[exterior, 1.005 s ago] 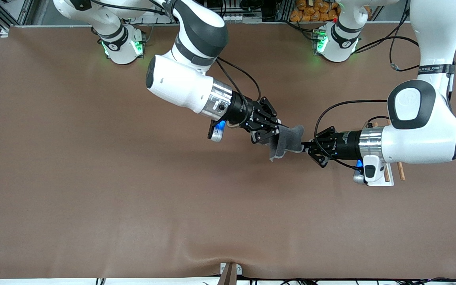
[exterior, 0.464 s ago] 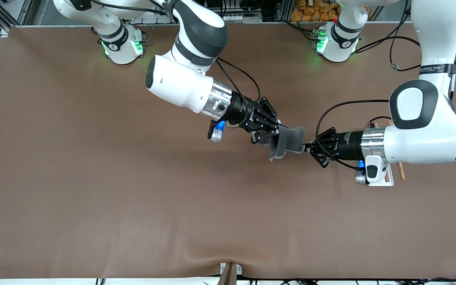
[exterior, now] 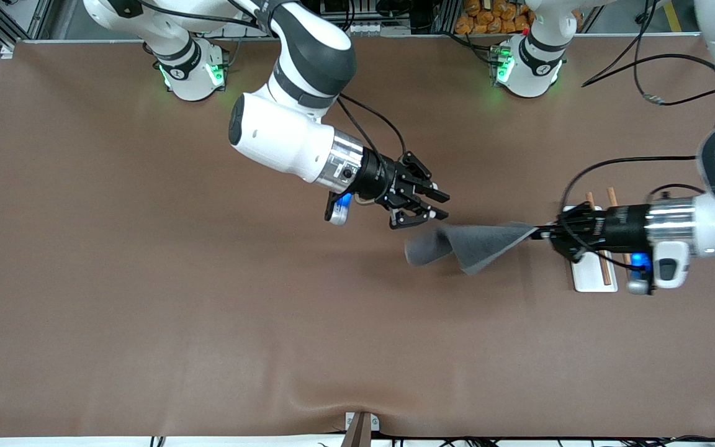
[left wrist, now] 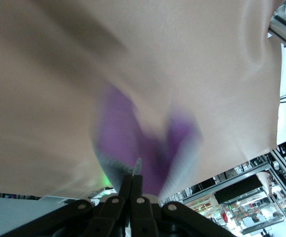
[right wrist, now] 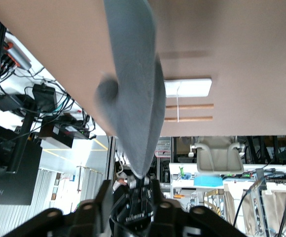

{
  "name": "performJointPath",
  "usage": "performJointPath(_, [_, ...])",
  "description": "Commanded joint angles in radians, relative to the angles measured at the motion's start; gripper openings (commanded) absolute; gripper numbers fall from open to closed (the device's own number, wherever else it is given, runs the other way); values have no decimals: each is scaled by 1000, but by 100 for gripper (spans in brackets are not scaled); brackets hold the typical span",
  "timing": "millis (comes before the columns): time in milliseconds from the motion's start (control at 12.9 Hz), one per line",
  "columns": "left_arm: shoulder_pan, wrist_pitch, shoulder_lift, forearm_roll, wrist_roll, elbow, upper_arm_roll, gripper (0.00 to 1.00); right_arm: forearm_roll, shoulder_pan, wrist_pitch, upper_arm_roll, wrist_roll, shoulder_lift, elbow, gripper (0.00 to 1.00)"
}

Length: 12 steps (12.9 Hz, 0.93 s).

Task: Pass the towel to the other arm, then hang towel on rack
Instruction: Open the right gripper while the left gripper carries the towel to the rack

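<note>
The dark-grey towel hangs stretched over the middle of the table, held by one corner. My left gripper is shut on that corner, over the table just beside the rack. The left wrist view shows the towel's purple side running out from the closed fingertips. My right gripper stands open with nothing in it, just off the towel's free end. In the right wrist view the grey towel runs away to the left gripper. The rack's white base and two brown rods lie on the table, partly hidden by the left hand.
The brown mat covers the whole table. Both arm bases stand along the edge farthest from the front camera. A small bracket sits at the table's near edge.
My right gripper has opened and let go of the towel. The left arm has pulled back toward its own end of the table, drawing the towel along.
</note>
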Motion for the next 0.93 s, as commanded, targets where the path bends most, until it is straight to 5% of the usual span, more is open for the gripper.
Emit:
performJointPath(0, [36, -69, -24, -3, 31, 25, 2, 0, -63, -11, -17, 7, 2, -1, -17, 100])
performJointPath(232, [52, -118, -32, 71, 64, 51, -1, 0, -182, -44, -91, 3, -16, -8, -19, 100])
performJointPath(541, [73, -142, -63, 271, 292, 45, -3, 0, -503, -92, -253, 6, -237, -32, -10, 100])
performJointPath(850, [44, -142, -83, 539, 418, 40, -26, 0, -508, -240, -497, 10, -510, -60, -5, 100])
